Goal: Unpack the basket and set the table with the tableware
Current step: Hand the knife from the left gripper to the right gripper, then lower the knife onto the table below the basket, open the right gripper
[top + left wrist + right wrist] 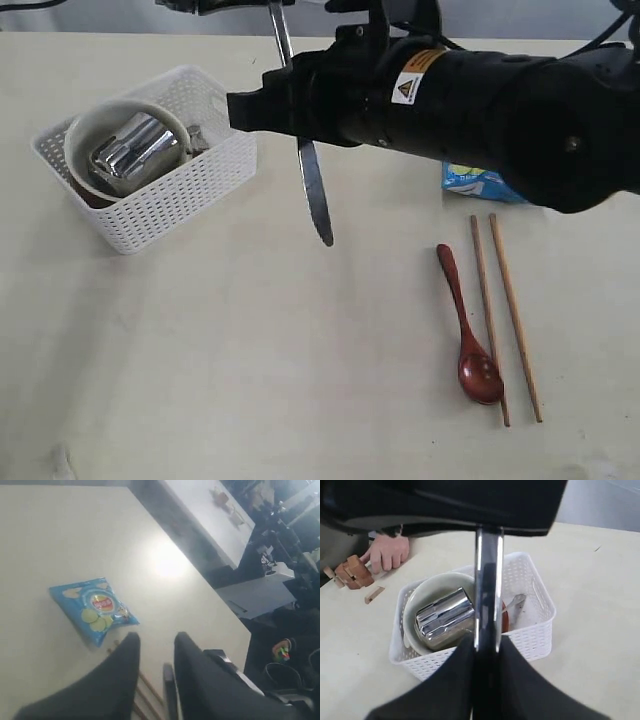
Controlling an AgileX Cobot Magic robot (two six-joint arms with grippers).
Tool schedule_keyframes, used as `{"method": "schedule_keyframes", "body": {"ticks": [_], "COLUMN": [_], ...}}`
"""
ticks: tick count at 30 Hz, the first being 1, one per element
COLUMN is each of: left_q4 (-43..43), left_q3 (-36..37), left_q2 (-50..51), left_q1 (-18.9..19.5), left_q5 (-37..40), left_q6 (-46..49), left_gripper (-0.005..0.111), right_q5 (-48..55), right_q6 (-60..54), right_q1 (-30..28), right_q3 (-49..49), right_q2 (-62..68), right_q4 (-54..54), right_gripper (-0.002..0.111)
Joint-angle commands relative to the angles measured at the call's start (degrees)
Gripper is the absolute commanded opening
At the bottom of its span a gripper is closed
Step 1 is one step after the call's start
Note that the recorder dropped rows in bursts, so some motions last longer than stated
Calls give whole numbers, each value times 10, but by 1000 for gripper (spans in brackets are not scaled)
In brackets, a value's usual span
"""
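The right pincer [486, 645] is clenching the steel knife [315, 195] by its handle, a finger pressing on either side. The knife is hanging blade-down, its tip well clear of the worktop [250, 360]. At the handle's upper end the left pincer [156, 640] is standing with its fingers slightly parted. A sliver of the handle is showing in the gap, and whether the fingers are touching it cannot be told.

Left of the blade, the white basket [170, 215] is sitting toward the far left of the worktop, holding the cream bowl [100, 125] with the steel cup [130, 155] lying in it. Right of the blade, the wooden spoon [465, 320] and two chopsticks [515, 310] are lying side by side, with the blue snack packet [470, 185] just beyond them.

A broad bare stretch is lying open between basket and spoon and across the whole near side. The worktop's far edge is running not far behind the basket. In the left wrist view another edge is showing well beyond the packet.
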Motion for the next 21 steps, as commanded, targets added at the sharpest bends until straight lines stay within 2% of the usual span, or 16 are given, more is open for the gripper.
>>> {"method": "schedule_keyframes", "body": {"ticks": [1,6,12,14,16,18,21], "left_q4": [4,6,69,87,90,92,99], "left_q3": [3,3,3,3,4,4,4], "left_q2": [-3,-3,-4,-4,-4,-4,-4], "left_q1": [1,19,90,103,108,108,108], "left_q5": [-31,-95,-44,-26,-2,-4,-22], "left_q6": [-3,-4,-4,-4,-4,11,24], "left_gripper": [45,61,60,54,27,0,0], "right_q5": [-4,41,158,249,379,439,460], "right_q6": [5,15,34,46,64,91,132], "right_q1": [-3,-3,-5,-18,-35,-36,-12], "right_q3": [-1,-1,-10,-52,-134,-183,-219], "right_q2": [-1,-1,3,24,87,141,208], "right_q4": [15,38,84,84,83,83,80], "right_gripper": [0,0,0,0,0,0,0]}}
